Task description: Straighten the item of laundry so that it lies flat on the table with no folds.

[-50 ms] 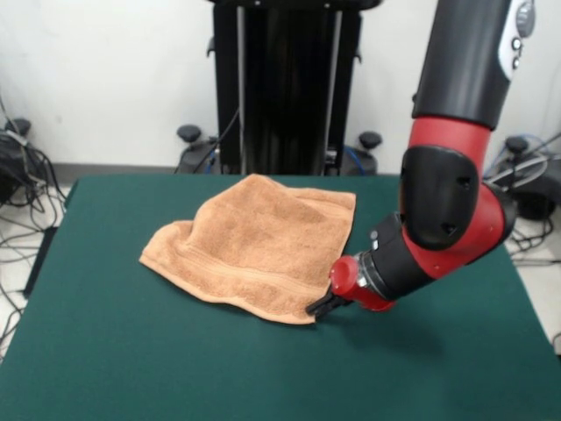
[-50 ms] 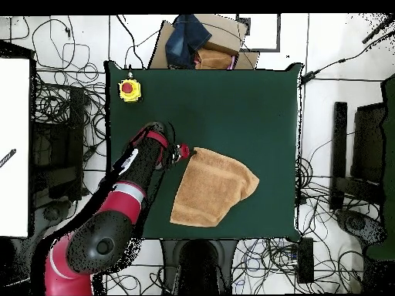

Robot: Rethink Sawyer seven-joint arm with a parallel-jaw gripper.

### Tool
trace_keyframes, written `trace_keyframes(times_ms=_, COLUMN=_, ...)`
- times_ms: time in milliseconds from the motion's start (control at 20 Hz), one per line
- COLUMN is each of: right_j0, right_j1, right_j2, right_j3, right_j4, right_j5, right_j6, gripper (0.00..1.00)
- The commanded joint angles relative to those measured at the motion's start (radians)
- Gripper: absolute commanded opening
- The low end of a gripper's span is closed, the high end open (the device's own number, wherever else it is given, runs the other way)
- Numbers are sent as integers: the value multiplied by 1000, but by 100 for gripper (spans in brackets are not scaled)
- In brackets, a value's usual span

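Observation:
The peach-orange towel (image 1: 259, 246) lies on the dark green table (image 1: 131, 351), a little toward the far side. Its surface is rumpled and its left end humps up in a rolled fold. A woven band runs along its near hem. My gripper (image 1: 319, 306) is low over the table, right at the towel's near right corner and touching it. Its black tips are at the towel's near hem. From overhead the gripper (image 2: 187, 153) meets one corner of the towel (image 2: 212, 187), and the red arm reaches in across the table (image 2: 231, 100).
A yellow box with a red button (image 2: 129, 90) stands on one table corner. A cardboard box with dark blue cloth (image 2: 202, 42) sits beyond the table edge. Cables cover the floor around the table. Behind the table stands the black pedestal (image 1: 285, 88).

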Motion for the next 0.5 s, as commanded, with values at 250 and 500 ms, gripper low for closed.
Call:
trace_keyframes(times_ms=250, right_j0=-44, right_j1=60, right_j2=197, right_j3=26, right_j4=2, right_j5=-179, right_j6=65, gripper=0)
trace_keyframes(times_ms=500, right_j0=-39, right_j1=57, right_j2=199, right_j3=25, right_j4=0, right_j5=-180, right_j6=72, gripper=0)
